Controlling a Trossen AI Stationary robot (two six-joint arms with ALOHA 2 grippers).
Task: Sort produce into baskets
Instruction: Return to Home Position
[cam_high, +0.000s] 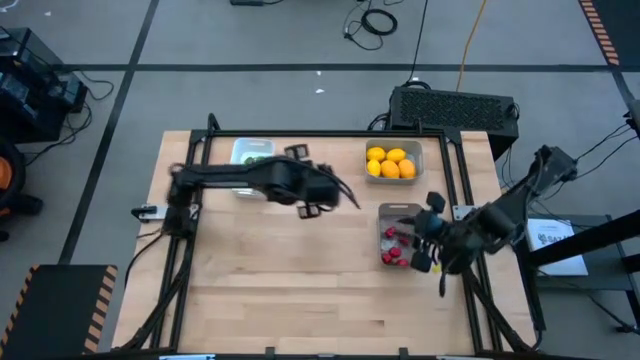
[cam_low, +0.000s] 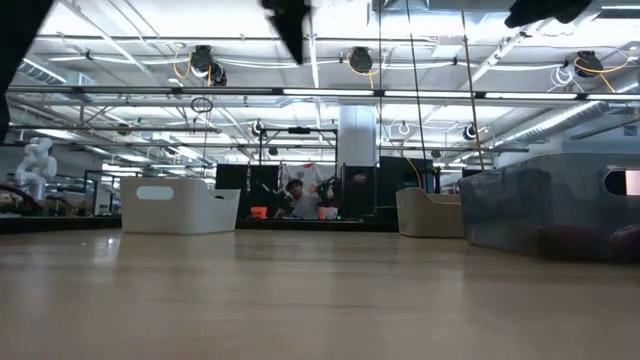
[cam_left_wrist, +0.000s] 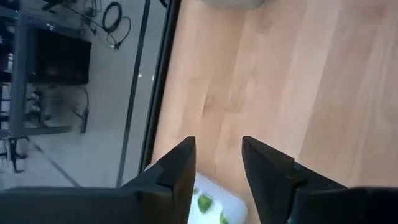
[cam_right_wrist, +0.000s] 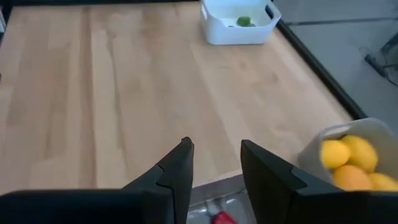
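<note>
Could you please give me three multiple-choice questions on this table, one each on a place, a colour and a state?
1. Which tray stands on the left side of the table in the high view?
A. the white one
B. the pale grey one
C. the dark grey one

2. What colour are the pieces in the white tray?
A. red
B. green
C. yellow

3. How do the left gripper and the right gripper stand?
A. both shut on lemons
B. one open, one shut
C. both open and empty

Answers:
1 A: it sits alone on that side, while the other two trays are on the right.
2 B: the green pieces lie in it.
3 C: each wrist view shows a clear gap between the fingers.
</note>
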